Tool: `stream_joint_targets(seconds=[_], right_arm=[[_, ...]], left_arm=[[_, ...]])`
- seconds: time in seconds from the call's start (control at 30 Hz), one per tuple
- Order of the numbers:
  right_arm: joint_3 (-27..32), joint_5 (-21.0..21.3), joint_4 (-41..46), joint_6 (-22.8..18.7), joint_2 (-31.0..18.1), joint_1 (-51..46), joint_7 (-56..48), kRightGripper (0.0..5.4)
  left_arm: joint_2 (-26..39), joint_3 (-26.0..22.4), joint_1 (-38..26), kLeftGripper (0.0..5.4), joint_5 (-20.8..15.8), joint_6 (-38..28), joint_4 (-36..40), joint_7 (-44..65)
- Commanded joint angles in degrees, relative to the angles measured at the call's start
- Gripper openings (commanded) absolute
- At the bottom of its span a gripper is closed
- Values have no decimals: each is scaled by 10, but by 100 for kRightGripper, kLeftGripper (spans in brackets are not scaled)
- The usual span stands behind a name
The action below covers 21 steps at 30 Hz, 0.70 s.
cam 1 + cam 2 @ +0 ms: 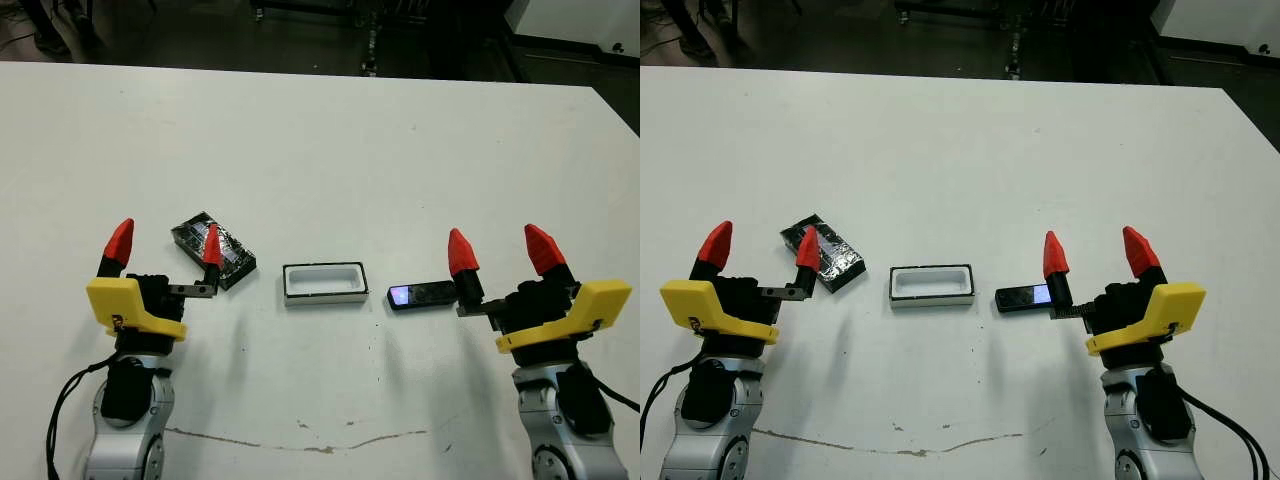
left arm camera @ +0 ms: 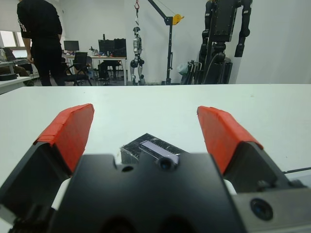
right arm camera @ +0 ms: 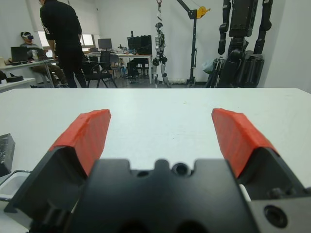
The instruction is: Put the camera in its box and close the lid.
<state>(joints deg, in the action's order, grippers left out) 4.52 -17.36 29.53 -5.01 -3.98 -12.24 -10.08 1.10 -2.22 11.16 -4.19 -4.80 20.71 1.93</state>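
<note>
Camera (image 1: 421, 296) lies flat on the table toward its near edge, just right of the box (image 1: 323, 283); my right end effector (image 1: 504, 254) gapes, empty. I judge it light, rigid, slippery (pinch the long sides mid-length).

No legible text, labels, brands, numbers or signs in any view.
Glossy black rectangular lid (image 1: 213, 250): pale strip across top, blank as far as can be seen.
Small flat black bar-shaped camera (image 1: 422, 296): glowing bluish-purple spot at one end, no readable marking.
Shallow white-walled rectangular box (image 1: 324, 283): plain.
Monitors on background desks in wrist views: too small to read.
</note>
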Motion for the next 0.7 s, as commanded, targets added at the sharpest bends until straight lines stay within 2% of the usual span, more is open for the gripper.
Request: stream_joint_targets(seconds=[0.03,0.27,0.37,0.43,0.6,0.7], right_arm=[[3,0,1,-2,-3,-6,3,540],[5,-6,1,-6,-4,-6,1,540],[14,-17,-1,-17,-28,5,-19,540],[34,-38,-15,-26,-74,34,-65,540],[80,-94,-85,-77,-220,164,-196,540],[74,-95,-146,-95,-301,263,-278,540]], left_arm=[[0,-2,1,539,-2,5,-1,0],[-2,0,2,539,-3,9,2,-1],[-3,1,2,539,-1,4,1,-2],[-4,1,2,539,-2,6,3,-2],[-3,3,3,539,7,6,4,-6],[-5,5,4,539,6,10,8,-8]])
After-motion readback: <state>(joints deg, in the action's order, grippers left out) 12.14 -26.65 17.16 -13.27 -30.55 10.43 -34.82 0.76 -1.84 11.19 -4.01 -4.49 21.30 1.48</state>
